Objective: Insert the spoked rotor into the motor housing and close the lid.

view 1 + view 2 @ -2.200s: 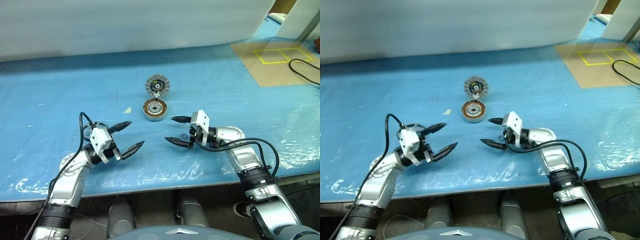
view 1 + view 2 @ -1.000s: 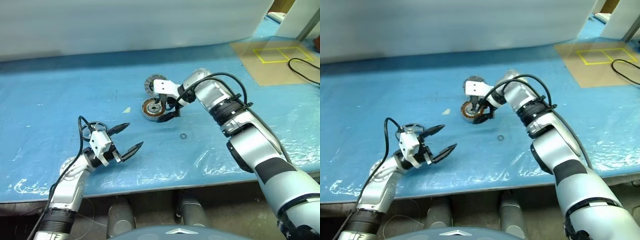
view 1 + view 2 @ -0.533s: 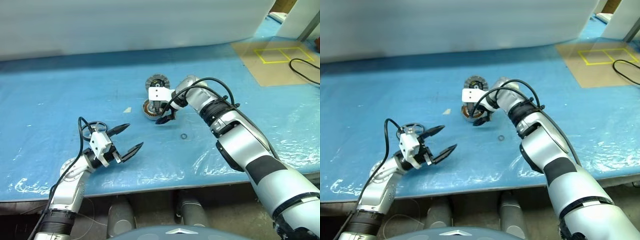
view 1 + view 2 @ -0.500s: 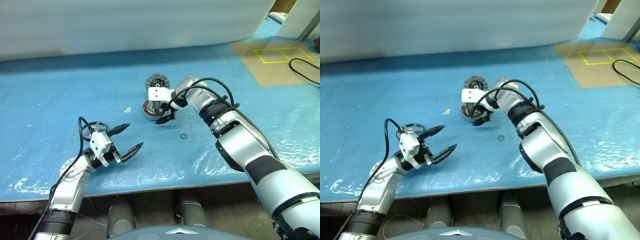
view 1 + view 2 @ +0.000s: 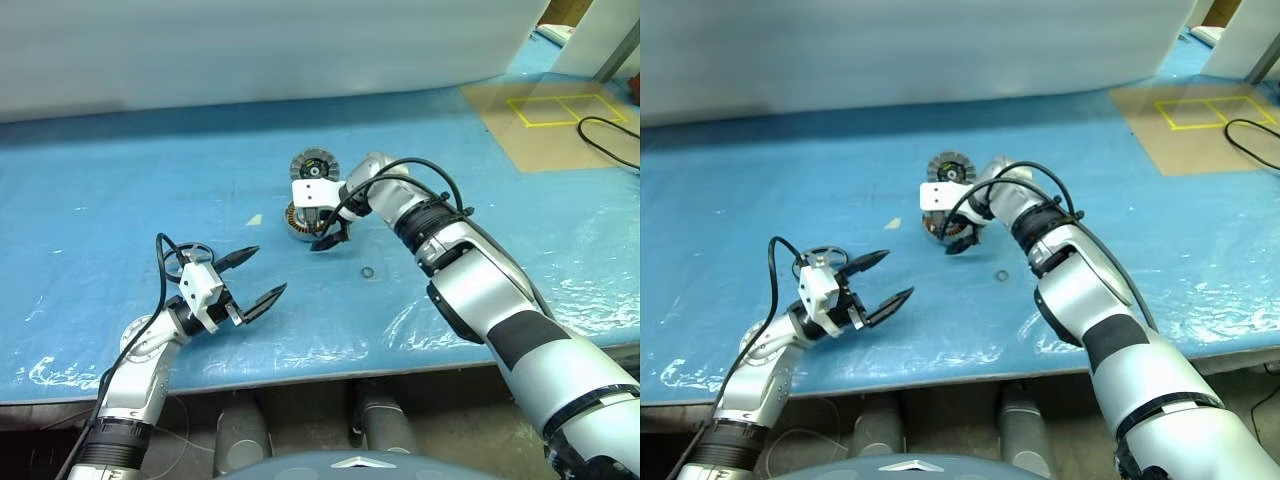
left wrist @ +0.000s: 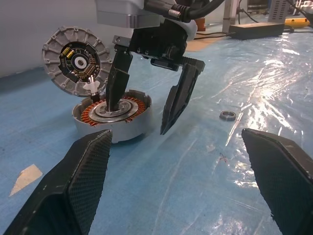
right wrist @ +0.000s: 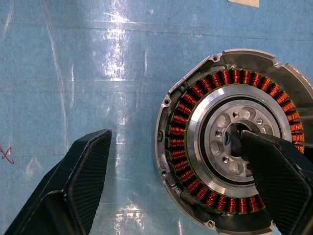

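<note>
The motor housing [image 5: 297, 222] lies on the blue table with its copper windings [image 7: 195, 161] showing. Its lid [image 5: 315, 164] stands upright at the far rim, segmented face with dark centre [image 6: 77, 61] turned towards me. My right gripper [image 5: 313, 233] is open and points down over the housing, one finger [image 6: 117, 78] in the pale centre, the other finger [image 6: 178, 98] outside the rim. My left gripper [image 5: 272, 268] is open and empty at the front left. A thin dark ring that looks like the spoked rotor [image 5: 824, 254] lies just behind it, partly hidden.
A tiny washer ring [image 5: 368, 272] lies right of the housing, and a pale scrap [image 5: 254, 220] to its left. At the back right are a brown patch with yellow tape [image 5: 550, 105] and a black cable [image 5: 610, 130]. A white sheet backs the table.
My right arm turned its gripper downwards and moved a short way left to the housing so that one finger stands in its centre. The left arm has kept still.
</note>
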### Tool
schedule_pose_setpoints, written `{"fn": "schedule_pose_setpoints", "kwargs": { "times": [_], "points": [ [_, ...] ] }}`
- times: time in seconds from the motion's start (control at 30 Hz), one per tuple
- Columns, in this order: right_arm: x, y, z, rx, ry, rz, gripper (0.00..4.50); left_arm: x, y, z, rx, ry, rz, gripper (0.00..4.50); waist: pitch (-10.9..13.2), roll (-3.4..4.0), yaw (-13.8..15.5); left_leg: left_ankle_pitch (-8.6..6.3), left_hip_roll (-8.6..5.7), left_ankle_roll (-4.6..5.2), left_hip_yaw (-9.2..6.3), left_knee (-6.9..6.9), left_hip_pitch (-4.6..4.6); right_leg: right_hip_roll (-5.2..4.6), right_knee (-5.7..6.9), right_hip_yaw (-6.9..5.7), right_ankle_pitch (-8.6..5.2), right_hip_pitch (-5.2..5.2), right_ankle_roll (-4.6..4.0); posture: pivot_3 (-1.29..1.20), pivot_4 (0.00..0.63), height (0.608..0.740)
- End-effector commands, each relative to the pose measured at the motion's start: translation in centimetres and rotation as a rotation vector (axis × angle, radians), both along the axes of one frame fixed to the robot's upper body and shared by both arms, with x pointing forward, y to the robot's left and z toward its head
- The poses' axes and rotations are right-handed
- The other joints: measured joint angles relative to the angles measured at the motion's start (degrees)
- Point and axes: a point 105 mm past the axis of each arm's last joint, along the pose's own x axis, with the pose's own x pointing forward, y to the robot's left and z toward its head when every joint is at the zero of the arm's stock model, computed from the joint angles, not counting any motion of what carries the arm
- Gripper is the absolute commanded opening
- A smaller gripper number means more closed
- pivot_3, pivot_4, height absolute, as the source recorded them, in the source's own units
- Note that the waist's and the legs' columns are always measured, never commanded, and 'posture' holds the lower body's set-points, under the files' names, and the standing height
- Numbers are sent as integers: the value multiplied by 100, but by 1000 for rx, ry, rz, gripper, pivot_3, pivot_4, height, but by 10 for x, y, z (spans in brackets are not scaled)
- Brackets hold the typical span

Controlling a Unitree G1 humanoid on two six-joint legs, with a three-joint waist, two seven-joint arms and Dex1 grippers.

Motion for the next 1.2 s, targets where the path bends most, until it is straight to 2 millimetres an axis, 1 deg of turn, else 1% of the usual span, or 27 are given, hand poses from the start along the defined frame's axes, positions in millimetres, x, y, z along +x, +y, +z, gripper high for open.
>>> {"fn": "schedule_pose_setpoints", "kwargs": {
  "times": [0.03, 0.2, 0.23, 0.43, 0.53, 0.77, 1.0, 1.2],
  "points": [
    [0, 1, 1, -7, -14, 17, 3577, -1, -2, 9, 0, -48, -3, 4500, 0, 0, 0, 0, 0, 0, 0, 0, 0, 0, 0, 0, 0, 0, 0, 0, 150, 740],
    [0, -2, 1, -6, -16, 18, 1898, -1, -3, 9, -1, -48, -7, 4500, -1, 0, 1, 0, 0, 0, 0, 0, 1, 0, 0, -1, 0, 2, 0, 0, 150, 740],
    [0, -2, 2, -5, -19, 18, 1834, -1, -3, 9, -1, -48, -8, 4500, -1, 0, 0, 0, 0, 0, 0, 0, 4, 0, -1, -1, 0, 5, 0, 0, 150, 740],
    [-2, -4, 4, -3, -21, 32, 1834, -2, -4, 9, -2, -46, -15, 4500, -1, 0, -1, 0, 2, 1, 0, 2, 8, 0, 8, 0, 1, 4, -3, 0, 150, 740],
    [-10, -7, 2, -12, 0, 58, 1834, -4, -6, 9, -6, -43, -23, 4500, -1, 0, 5, 0, 1, 1, 0, 4, 5, 0, 3, 1, 2, 4, -3, 0, 150, 740],
    [-32, -16, -10, -47, 26, 102, 1834, -13, -12, 5, -17, -16, -47, 4500, -3, -3, 23, 5, 0, 4, 1, 1, 2, 1, 0, -3, 2, 7, -3, 0, 150, 740],
    [-58, -18, -15, -35, 68, 109, 1834, -17, -17, 4, -17, 7, -77, 4500, -4, -4, 25, 2, -1, -3, 1, 2, 14, 1, 1, 2, 1, 16, -2, 0, 150, 740],
    [-80, -16, -25, -44, 109, 125, 1834, -22, -13, 4, -13, 18, -85, 4500, -13, -6, 21, 4, -1, -7, 1, 2, 23, 1, 0, 5, 1, 25, -2, 0, 150, 740]
  ]
}}
